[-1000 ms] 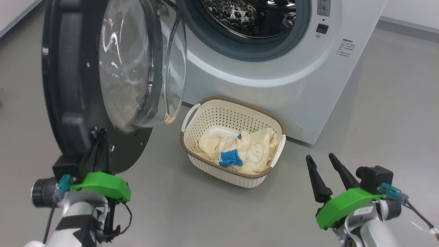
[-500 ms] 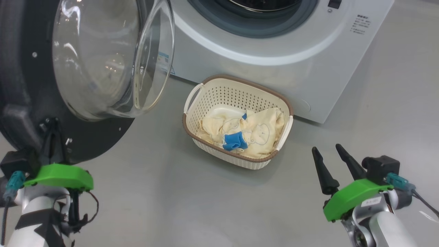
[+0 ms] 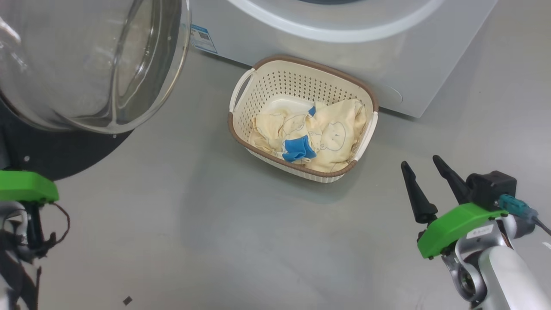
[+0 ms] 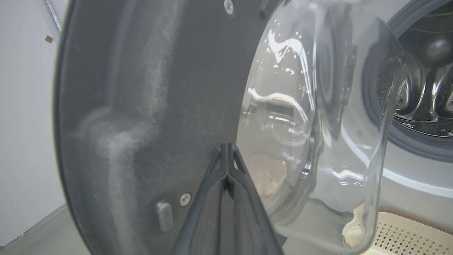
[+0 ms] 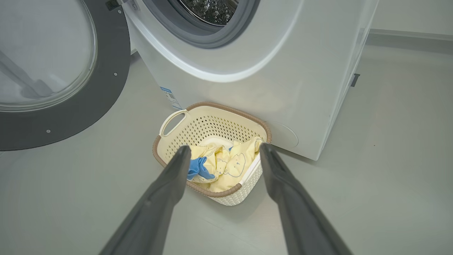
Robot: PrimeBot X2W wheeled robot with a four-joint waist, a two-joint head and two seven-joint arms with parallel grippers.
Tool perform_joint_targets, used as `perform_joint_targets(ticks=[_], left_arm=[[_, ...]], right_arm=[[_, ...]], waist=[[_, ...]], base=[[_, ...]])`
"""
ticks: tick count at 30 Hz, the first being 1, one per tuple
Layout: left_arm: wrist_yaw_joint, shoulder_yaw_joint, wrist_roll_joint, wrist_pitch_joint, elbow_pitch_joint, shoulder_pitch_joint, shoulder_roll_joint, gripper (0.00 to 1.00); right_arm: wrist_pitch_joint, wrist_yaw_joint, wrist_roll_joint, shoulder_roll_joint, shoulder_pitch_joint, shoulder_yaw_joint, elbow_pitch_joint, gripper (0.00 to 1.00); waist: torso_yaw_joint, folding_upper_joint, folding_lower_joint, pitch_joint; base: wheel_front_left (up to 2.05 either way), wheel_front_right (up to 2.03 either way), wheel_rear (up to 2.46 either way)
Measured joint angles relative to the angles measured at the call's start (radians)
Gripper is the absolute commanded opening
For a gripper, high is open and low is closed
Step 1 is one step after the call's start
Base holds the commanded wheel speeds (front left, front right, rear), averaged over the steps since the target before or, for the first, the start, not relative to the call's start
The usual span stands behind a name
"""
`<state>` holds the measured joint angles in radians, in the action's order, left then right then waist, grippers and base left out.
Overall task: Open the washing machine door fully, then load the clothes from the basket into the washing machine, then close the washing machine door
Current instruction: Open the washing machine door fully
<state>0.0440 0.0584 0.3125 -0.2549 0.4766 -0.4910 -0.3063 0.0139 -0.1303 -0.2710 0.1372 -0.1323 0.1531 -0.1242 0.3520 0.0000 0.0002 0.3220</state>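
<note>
Washing machine door [image 3: 86,64]: wide open, out to the left of the washing machine [image 3: 327,47]. Hangs above the grey floor [image 3: 206,224], with the clear glass bowl [image 4: 300,106] bulging from its dark inner face.

Left gripper [image 4: 226,148]: fingers [image 4: 226,212] clenched together, nothing between them. Points at the door's dark inner face, tips just beside the edge of the glass bowl. Touching or not: cannot tell.

Right gripper [image 3: 421,161]: fingers [image 3: 415,193] released, spread apart and empty. Hovers low at the right above the floor, near the basket [image 3: 297,82] but apart from it. Aims straight at the basket in the right wrist view.

Basket: sits on the floor just in front of the washing machine, below the round opening, back rim close to the white front panel. Holds the clothes [image 3: 331,137]: cream-yellow, crumpled, with bear outlines and a blue patch [image 3: 298,148] on top, heaped toward the right and near side.

Steel drum [image 5: 212,9]: visible inside the grey seal [image 5: 208,37]. Blue label sticker [image 3: 201,38]: at the machine's lower left corner.
</note>
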Motion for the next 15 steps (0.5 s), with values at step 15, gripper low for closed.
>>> perform_joint_targets(ticks=[15], left_arm=[[0.024,0.104,0.006,0.000,0.132,-0.134,-0.090,0.00]], right_arm=[[-0.064,0.000,0.032,0.039,-0.022,-0.035,0.090,1.00]], waist=[[0.005,0.0000,-0.0001,0.106]], base=[[0.00,0.00,0.00]])
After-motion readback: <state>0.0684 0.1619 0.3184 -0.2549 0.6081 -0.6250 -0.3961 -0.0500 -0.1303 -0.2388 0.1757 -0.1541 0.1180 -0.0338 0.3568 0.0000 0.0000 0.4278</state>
